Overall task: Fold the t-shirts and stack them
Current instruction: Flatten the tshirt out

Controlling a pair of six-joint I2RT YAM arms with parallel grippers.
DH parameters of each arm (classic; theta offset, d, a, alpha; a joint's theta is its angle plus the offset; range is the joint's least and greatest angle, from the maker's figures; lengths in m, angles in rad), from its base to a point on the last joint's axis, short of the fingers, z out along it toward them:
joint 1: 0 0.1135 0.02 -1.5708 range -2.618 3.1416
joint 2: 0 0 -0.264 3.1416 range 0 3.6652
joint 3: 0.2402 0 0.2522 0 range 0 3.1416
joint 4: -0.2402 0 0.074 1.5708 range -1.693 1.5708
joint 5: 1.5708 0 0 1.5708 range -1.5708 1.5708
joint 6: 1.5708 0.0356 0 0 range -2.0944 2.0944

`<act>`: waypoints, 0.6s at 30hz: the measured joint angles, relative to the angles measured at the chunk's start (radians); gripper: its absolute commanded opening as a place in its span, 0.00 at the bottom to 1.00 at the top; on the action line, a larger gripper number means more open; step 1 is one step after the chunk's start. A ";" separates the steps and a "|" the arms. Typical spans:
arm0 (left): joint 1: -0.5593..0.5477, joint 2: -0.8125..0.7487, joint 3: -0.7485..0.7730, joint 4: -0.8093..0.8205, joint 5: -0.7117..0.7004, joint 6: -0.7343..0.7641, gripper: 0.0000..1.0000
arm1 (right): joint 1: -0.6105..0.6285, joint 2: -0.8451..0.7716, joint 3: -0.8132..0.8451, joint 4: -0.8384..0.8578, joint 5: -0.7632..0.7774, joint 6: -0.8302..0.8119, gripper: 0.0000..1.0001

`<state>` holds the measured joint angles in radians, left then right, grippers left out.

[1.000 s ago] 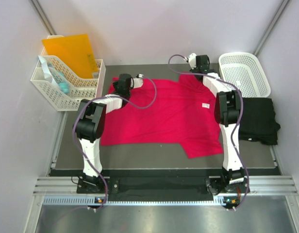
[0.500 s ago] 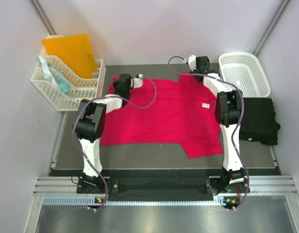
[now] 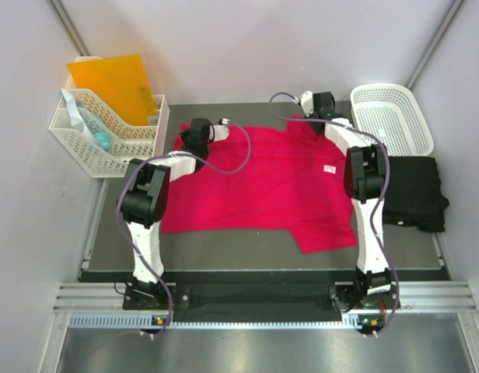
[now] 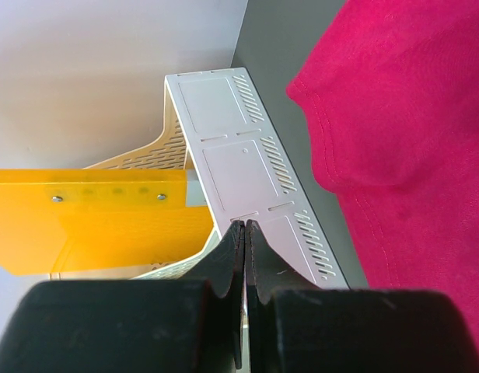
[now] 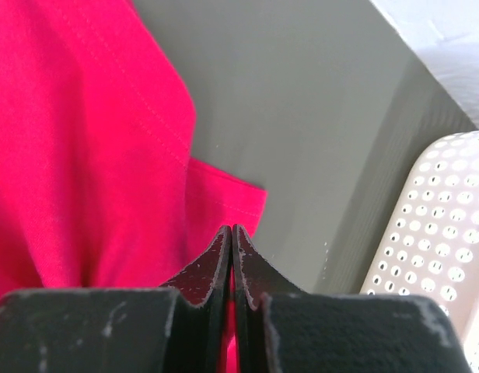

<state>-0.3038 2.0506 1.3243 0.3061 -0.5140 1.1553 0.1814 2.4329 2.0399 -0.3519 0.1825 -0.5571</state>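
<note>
The red shirt lies spread flat across the middle of the table, one short sleeve reaching toward the near edge and its white neck label toward the right edge. Its far hem runs close to the table's far edge. The black shirt lies folded at the right edge, apart from the red one, with the right arm between them in the top view.

The left gripper is above the shirt's far-left corner. In its wrist view the left gripper has its two fingers pressed flat together with no cloth between them. The shirt's sleeve edge lies off to one side of the fingertips, clear of them. Beyond the fingers stands the white rack with an orange folder in it. Both are at the table's far-left corner.

The right gripper is at the far edge, over the shirt's far-right corner. Its wrist view shows the right gripper closed tip to tip just over a folded corner of red cloth. A strip of red shows in the slit lower down between the fingers, but this may only be shirt seen through the gap. I cannot tell whether any fabric is pinched.

The white basket stands in the far-right corner, just beyond the black shirt.
</note>
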 measured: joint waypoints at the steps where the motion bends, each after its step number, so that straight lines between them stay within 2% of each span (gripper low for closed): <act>1: 0.000 0.000 0.000 0.000 0.000 0.000 0.00 | 0.000 0.000 0.000 -0.006 0.000 0.000 0.00; 18: 0.000 0.000 0.024 0.000 -0.011 0.002 0.00 | 0.017 0.053 0.044 -0.071 0.051 -0.131 0.00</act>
<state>-0.3038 2.0506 1.3479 0.3065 -0.5255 1.1572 0.1986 2.4863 2.0842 -0.4229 0.2333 -0.6884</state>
